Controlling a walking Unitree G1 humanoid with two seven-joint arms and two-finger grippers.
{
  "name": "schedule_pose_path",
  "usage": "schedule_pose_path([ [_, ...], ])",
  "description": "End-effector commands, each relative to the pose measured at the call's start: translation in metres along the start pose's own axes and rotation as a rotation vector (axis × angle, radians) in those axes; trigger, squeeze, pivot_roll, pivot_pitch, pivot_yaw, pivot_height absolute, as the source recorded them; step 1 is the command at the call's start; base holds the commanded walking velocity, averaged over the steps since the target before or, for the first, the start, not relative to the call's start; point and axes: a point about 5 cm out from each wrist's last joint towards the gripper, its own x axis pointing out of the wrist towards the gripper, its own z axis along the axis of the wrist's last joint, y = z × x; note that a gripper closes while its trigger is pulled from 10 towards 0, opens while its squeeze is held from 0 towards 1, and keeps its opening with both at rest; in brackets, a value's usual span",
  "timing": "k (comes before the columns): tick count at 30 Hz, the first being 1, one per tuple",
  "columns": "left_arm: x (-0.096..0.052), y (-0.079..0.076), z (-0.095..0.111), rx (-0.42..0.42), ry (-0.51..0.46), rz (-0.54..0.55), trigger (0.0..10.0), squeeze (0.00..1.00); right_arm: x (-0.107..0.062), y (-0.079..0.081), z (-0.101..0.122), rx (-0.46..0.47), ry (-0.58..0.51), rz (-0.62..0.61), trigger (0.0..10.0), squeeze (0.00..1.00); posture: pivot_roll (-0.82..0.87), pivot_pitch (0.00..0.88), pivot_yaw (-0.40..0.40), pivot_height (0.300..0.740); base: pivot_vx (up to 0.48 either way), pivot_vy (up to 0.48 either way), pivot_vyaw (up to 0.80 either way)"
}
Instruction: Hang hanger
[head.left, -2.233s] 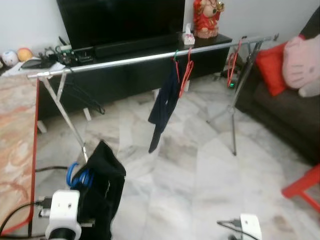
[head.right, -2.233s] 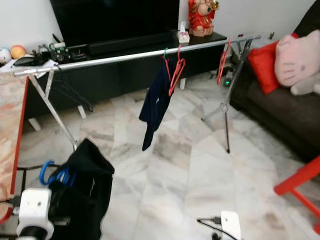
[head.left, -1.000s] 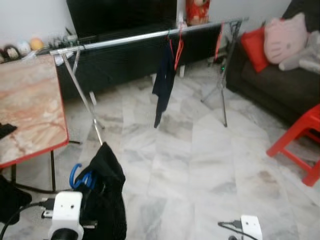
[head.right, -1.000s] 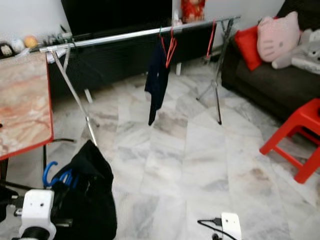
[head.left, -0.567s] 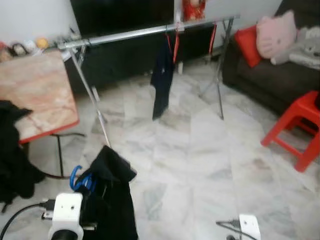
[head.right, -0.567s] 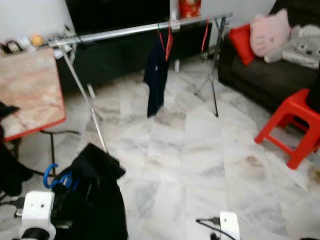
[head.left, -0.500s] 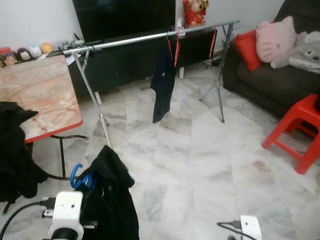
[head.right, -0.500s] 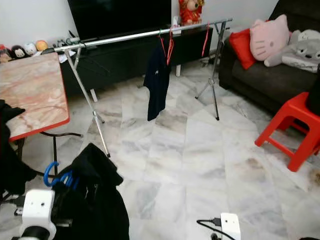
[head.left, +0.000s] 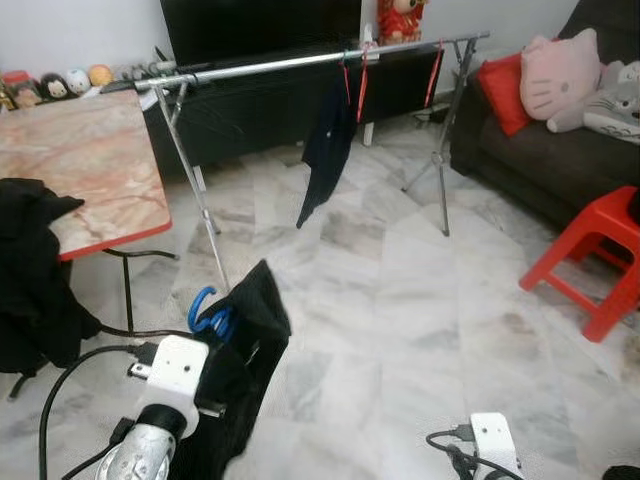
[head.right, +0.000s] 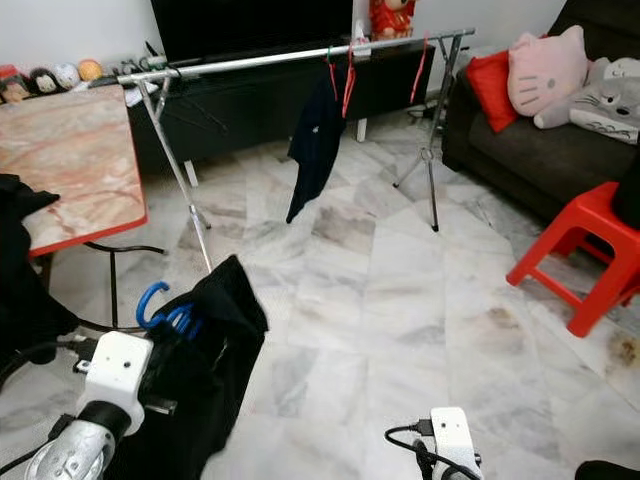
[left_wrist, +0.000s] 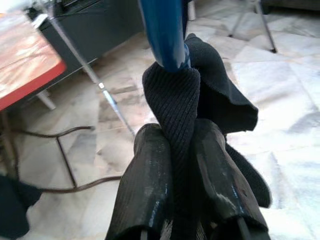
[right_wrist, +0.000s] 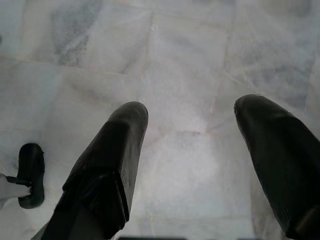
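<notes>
I am holding the left gripper low at the near left of the scene. Its two black fingers are pressing together on a fold of the black garment, pinching the ribbed cloth just below the neck of the blue hanger. The hanger's hook is sticking up out of the top of the garment, and the rest of the cloth is draping down in front of the silver left arm.

I am keeping the right gripper low at the near right. Its fingers are standing spread wide apart over the marble floor, gripping nothing and touching nothing.

The clothes rail is standing at the far side of the room, well apart from the held hanger, running left to right in front of a dark TV cabinet. A dark shirt is hanging from it near the middle, beside a red hanger, and a second red hanger is hanging near the rail's right end.

A marble-topped table with a red edge is standing at the left, with black clothing lying over its near corner. A dark sofa with a red cushion and plush toys is sitting at the far right, and a red stool is standing in front of it.
</notes>
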Motion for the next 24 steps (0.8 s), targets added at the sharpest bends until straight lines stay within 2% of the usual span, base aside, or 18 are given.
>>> schedule_pose_path([
  [1,0.001,0.0,0.011,0.031,-0.037,-0.006,10.0,0.0,0.0,0.0,0.003,-0.019,-0.019,0.013,10.0,0.0,0.0,0.0,-0.013,0.74,0.0,0.0,0.0],
  [4,0.001,0.0,0.011,0.032,-0.035,-0.007,10.0,0.0,0.0,0.0,0.003,-0.02,-0.021,0.014,10.0,0.0,0.0,0.0,-0.013,0.74,0.0,0.0,0.0],
  [5,0.011,-0.006,0.019,0.033,-0.062,-0.058,10.0,0.0,0.008,-0.007,0.058,-0.1,-0.177,0.038,10.0,0.0,-0.03,0.0,-0.006,0.74,0.0,0.0,0.0],
  [6,0.018,-0.012,0.025,0.033,-0.087,-0.104,10.0,0.0,0.008,-0.011,0.102,-0.158,-0.304,0.053,10.0,0.0,-0.04,0.0,-0.004,0.74,0.0,0.0,0.0],
  [7,0.024,-0.017,0.031,0.031,-0.106,-0.143,10.0,0.0,0.005,-0.013,0.134,-0.198,-0.399,0.065,10.0,0.0,-0.04,0.0,-0.004,0.74,0.0,0.0,0.0],
  [8,0.028,-0.021,0.035,0.033,-0.118,-0.17,10.0,0.0,0.002,-0.014,0.152,-0.223,-0.459,0.073,10.0,0.0,-0.04,0.0,-0.004,0.74,0.0,0.0,0.0],
  [13,0.036,-0.031,0.043,0.032,-0.143,-0.235,10.0,0.0,-0.005,-0.005,0.177,-0.26,-0.56,0.143,10.0,0.0,-0.05,0.0,-0.005,0.74,0.0,0.0,0.0],
  [17,0.037,-0.034,0.044,0.028,-0.147,-0.253,10.0,0.0,-0.007,0.0,0.182,-0.289,-0.58,0.18,10.0,0.0,-0.05,0.0,-0.007,0.74,0.0,0.0,0.0],
  [20,0.037,-0.04,0.044,0.025,-0.142,-0.29,10.0,0.0,-0.013,0.007,0.19,-0.365,-0.605,0.296,10.0,0.0,-0.06,0.0,-0.009,0.74,0.0,0.0,0.0],
  [24,0.038,-0.046,0.046,0.017,-0.149,-0.325,10.0,0.0,-0.021,0.011,0.186,-0.492,-0.611,0.421,10.0,0.0,-0.07,0.0,-0.011,0.74,0.0,0.0,0.0],
])
